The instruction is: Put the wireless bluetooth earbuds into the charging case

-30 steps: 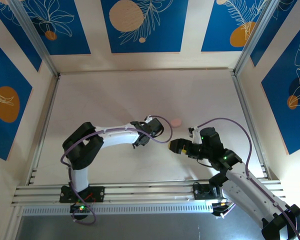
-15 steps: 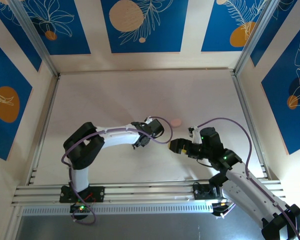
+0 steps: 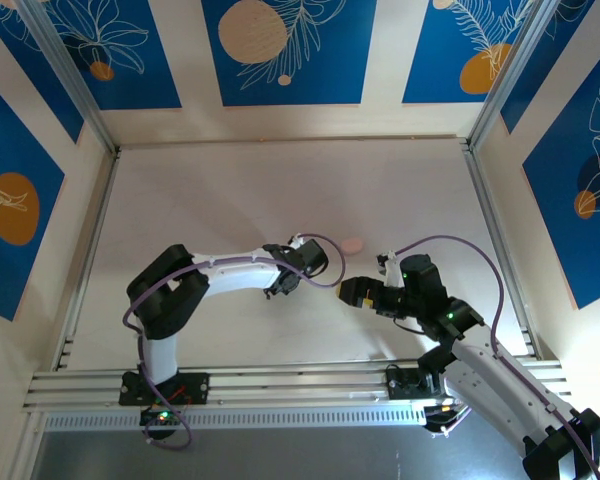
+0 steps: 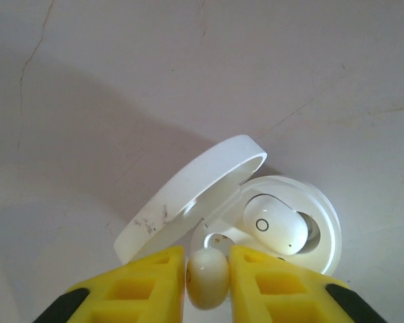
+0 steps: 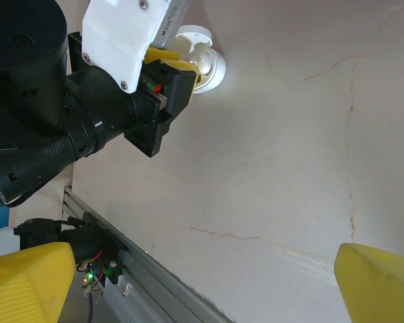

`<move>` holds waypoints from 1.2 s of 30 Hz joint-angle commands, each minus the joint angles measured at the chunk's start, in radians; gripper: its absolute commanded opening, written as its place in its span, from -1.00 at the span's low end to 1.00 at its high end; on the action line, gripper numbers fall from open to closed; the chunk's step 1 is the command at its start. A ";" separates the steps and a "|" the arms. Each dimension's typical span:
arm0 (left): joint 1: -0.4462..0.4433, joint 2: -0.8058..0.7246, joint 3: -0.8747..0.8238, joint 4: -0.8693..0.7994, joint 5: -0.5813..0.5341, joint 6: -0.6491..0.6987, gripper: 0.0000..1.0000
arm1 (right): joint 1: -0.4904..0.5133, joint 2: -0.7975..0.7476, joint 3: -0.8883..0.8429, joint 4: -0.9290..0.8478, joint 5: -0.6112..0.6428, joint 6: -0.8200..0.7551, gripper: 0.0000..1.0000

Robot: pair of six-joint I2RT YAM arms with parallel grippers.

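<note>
While open, white case [image 4: 328, 225] w/ 1 earbud [image 4: 276, 224] inside.

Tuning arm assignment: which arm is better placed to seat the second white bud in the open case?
Left. The left gripper flanks the loose white earbud at the rim of the open case, beside the seated earbud. The right gripper hangs open and empty, off to one side.

Open charging case [image 4: 326, 232] with free counter [image 4: 188, 67] beyond it.
Its raised lid [image 4: 188, 195] blocks 1 side, 1 earbud [image 4: 276, 225] fills a well, and the left tool [image 4: 207, 269] crowds the near edge.
</note>
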 commanded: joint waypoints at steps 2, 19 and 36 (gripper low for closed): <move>-0.022 -0.035 0.022 -0.042 -0.004 -0.018 -0.50 | -0.005 -0.003 -0.011 0.016 -0.026 -0.015 0.99; -0.024 -0.190 -0.009 -0.047 0.062 -0.062 -0.38 | -0.006 -0.005 -0.011 0.017 -0.032 -0.010 0.99; 0.047 -0.732 -0.268 0.005 0.319 -0.182 0.65 | 0.066 -0.003 0.044 0.002 -0.032 -0.051 0.98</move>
